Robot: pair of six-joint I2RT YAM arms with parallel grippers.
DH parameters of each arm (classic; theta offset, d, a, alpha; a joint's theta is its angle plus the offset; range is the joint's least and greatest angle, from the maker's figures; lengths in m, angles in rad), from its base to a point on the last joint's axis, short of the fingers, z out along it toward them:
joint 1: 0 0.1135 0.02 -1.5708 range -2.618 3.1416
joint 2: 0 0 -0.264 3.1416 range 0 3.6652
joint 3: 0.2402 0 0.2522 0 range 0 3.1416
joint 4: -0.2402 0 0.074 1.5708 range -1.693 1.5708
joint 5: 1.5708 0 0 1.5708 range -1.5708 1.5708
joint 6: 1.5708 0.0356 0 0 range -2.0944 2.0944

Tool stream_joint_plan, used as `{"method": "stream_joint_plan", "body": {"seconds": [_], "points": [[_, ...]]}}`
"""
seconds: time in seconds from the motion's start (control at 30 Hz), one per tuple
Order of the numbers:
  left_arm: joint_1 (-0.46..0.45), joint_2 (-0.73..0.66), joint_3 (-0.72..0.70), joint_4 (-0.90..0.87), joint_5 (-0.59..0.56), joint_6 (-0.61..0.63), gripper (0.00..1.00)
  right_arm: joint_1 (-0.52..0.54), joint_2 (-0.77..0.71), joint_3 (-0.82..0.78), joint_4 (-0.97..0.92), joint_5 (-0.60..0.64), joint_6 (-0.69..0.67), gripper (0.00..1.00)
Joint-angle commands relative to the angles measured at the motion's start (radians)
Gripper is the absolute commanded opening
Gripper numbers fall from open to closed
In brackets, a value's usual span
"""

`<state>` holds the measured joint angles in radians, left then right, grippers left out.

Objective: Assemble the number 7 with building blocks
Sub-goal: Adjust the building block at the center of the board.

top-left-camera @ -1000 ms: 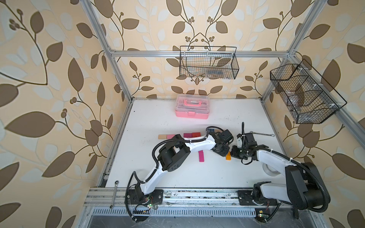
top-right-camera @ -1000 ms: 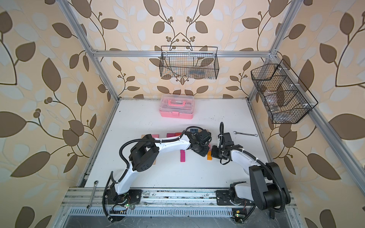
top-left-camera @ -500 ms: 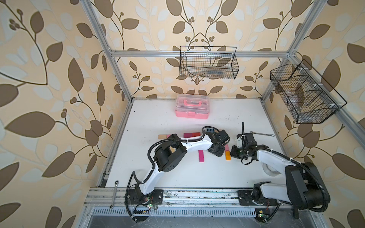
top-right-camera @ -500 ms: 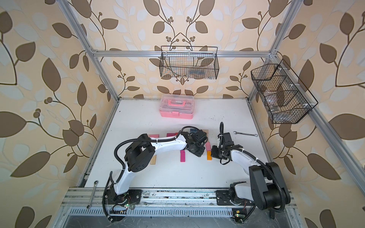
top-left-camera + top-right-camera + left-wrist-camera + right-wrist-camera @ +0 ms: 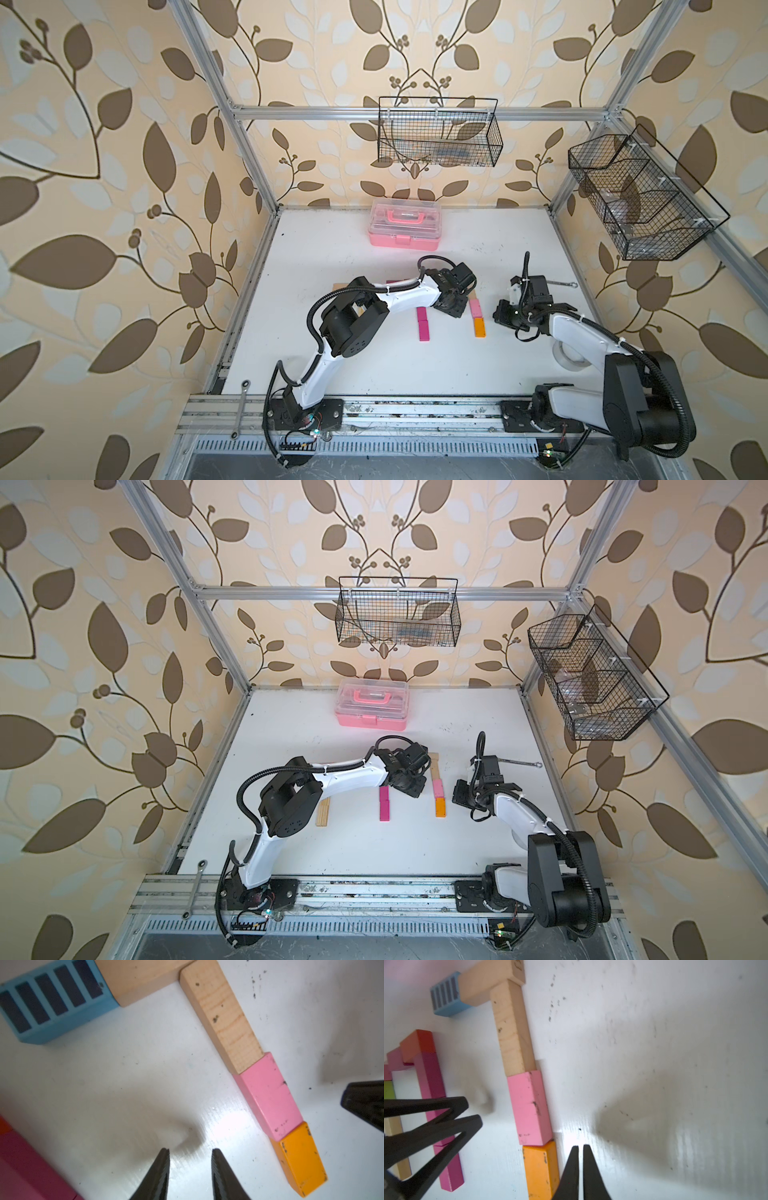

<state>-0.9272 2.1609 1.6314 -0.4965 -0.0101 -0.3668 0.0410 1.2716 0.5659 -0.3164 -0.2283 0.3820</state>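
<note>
Counter (image 5: 374, 374) carries number 7 (image 5: 222, 1018) mid-surface, seemingly complete: striped-plus-wood top bar, stem of wood, pink, orange. Empty left tool (image 5: 190, 1151) released, near stem; empty right tool (image 5: 580, 1147) clenched, just beside orange block (image 5: 539, 1167). Probably only straightening left.

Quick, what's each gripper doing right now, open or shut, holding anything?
Left gripper: open, holding nothing.
Right gripper: shut, holding nothing, beside the orange block.

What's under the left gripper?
Bare white table under the open left gripper, nothing between its jaws. In both top views its wrist covers the blue-striped rectangular block; only the wrist views show it.
</note>
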Motion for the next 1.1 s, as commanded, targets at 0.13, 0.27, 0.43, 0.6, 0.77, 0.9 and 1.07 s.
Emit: {"method": "stream_joint_plan", "body": {"seconds": [0.13, 0.27, 0.43, 0.6, 0.77, 0.9, 1.07], "points": [[0.069, -0.084, 0.072, -0.006, -0.047, 0.066, 0.37, -0.003, 0.064, 0.167, -0.017, -0.004, -0.053, 0.1], [0.11, -0.067, 0.116, -0.007, -0.016, 0.086, 0.37, 0.009, 0.156, 0.246, 0.009, -0.007, -0.054, 0.09], [0.14, -0.017, 0.182, -0.01, 0.038, 0.103, 0.37, 0.028, 0.285, 0.346, 0.012, -0.003, -0.054, 0.09], [0.142, 0.056, 0.257, -0.028, 0.114, 0.117, 0.37, 0.037, 0.345, 0.401, 0.001, 0.015, -0.06, 0.09], [0.137, 0.096, 0.275, -0.014, 0.157, 0.097, 0.35, 0.039, 0.368, 0.402, -0.003, 0.025, -0.066, 0.09], [0.125, 0.125, 0.281, 0.002, 0.18, 0.079, 0.32, 0.033, 0.37, 0.392, -0.001, 0.026, -0.067, 0.09], [0.105, 0.164, 0.305, 0.009, 0.202, 0.061, 0.31, 0.027, 0.364, 0.376, 0.001, 0.025, -0.066, 0.09]]}}
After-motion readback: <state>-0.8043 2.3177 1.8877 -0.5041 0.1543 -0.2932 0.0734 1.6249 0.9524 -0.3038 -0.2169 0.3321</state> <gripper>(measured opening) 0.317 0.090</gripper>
